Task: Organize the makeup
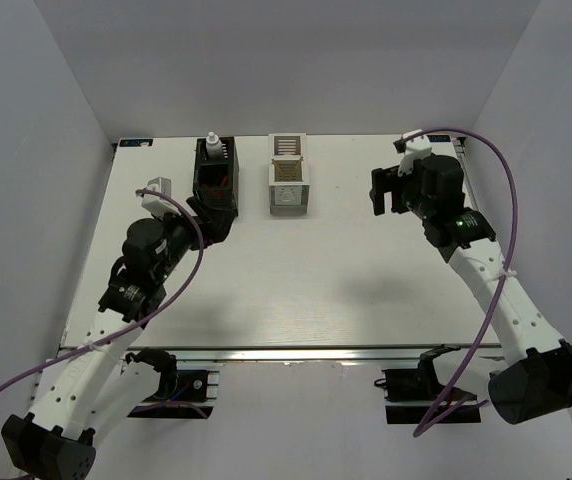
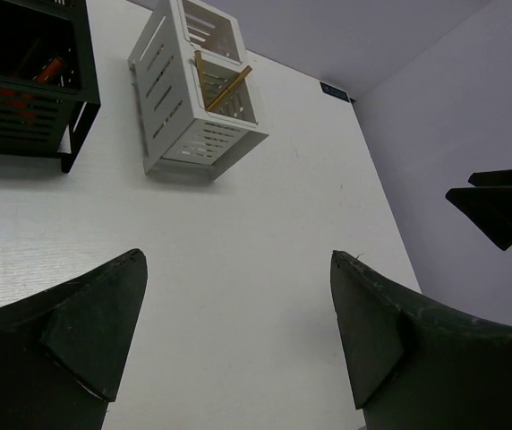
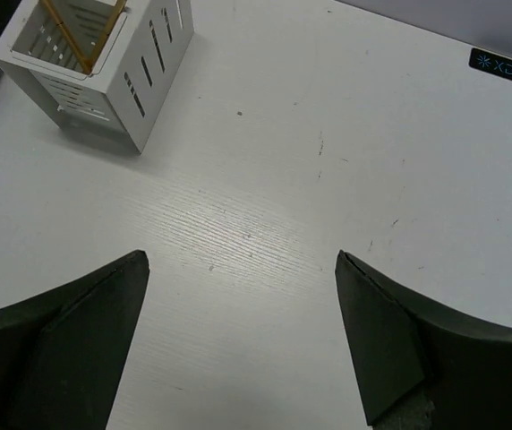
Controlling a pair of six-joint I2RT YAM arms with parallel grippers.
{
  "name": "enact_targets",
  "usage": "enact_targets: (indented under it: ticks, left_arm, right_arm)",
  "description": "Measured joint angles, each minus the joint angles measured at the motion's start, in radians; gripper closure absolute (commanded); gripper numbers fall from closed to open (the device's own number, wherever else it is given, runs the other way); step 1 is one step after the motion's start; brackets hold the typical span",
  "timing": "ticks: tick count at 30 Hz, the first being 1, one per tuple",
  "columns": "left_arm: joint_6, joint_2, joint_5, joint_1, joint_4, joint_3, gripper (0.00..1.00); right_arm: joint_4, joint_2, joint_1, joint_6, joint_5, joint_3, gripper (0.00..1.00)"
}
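Well clear of spread jaws, wooden sticks (image 2: 229, 88) (in white box (image 2: 180, 116))

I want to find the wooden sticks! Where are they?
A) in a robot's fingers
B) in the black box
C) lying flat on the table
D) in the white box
D: the wooden sticks lean inside the white slatted box.

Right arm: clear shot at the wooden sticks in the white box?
Probably yes: right tool open and empty, only table surface between it and the white box, wooden sticks leaning in its open top.
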Motion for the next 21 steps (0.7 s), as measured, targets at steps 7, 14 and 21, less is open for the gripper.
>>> enact_targets:
  ticks: [7, 14, 21]
  left_arm:
    - [-0.003, -0.016, 0.021, 0.000, 0.019, 0.000, 0.07]
    - [-0.007, -0.061, 0.021, 0.000, 0.018, -0.002, 0.07]
    - [-0.007, -0.081, 0.021, 0.000, 0.018, -0.006, 0.07]
  right_arm:
    - [-0.010, -0.052, -0.042, 0.040, -0.006, 0.000, 0.11]
    - [-0.014, -0.053, -0.090, 0.076, -0.029, -0.001, 0.11]
    - [-0.014, -0.054, -0.109, 0.098, -0.053, -0.003, 0.11]
